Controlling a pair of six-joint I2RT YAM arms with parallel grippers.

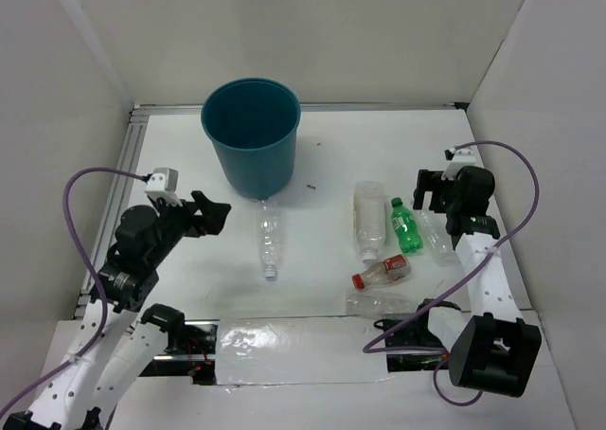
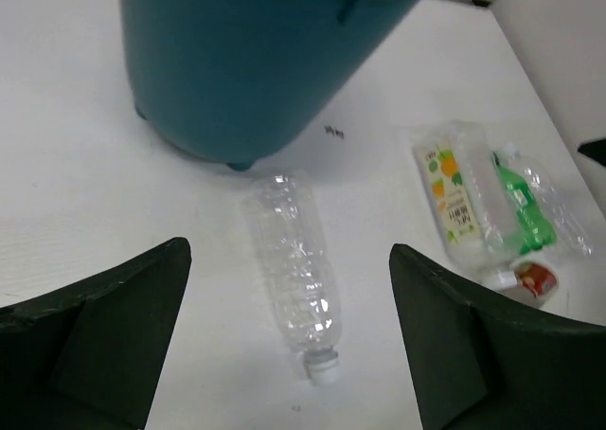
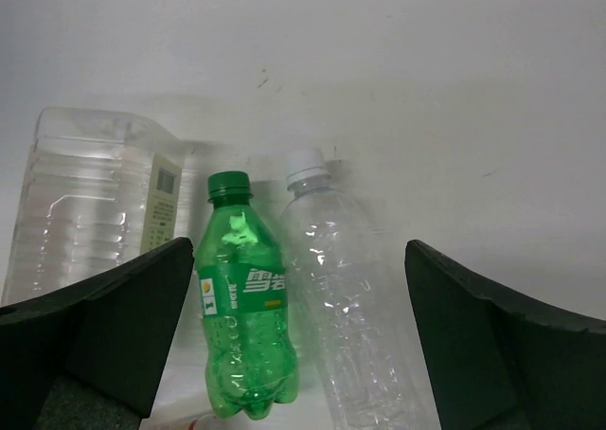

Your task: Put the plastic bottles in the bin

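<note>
The teal bin point(image 1: 251, 136) stands upright at the back. One clear bottle point(image 1: 270, 241) lies just in front of it, cap toward me. My left gripper point(image 1: 216, 214) hovers open to its left; in the left wrist view that bottle point(image 2: 294, 269) lies below the open jaws, untouched. Right of centre lie a wide labelled bottle point(image 1: 369, 220), a green bottle point(image 1: 405, 226), a clear bottle point(image 1: 436, 236), a red-capped bottle point(image 1: 382, 273) and a crushed clear one point(image 1: 383, 304). My right gripper point(image 1: 431, 195) hangs open above the green bottle point(image 3: 241, 307) and its clear neighbour point(image 3: 346, 297), holding nothing.
White walls enclose the table on three sides. A sheet of clear plastic film point(image 1: 294, 349) is taped along the near edge between the arm bases. A small dark mark point(image 1: 311, 187) sits on the tabletop right of the bin.
</note>
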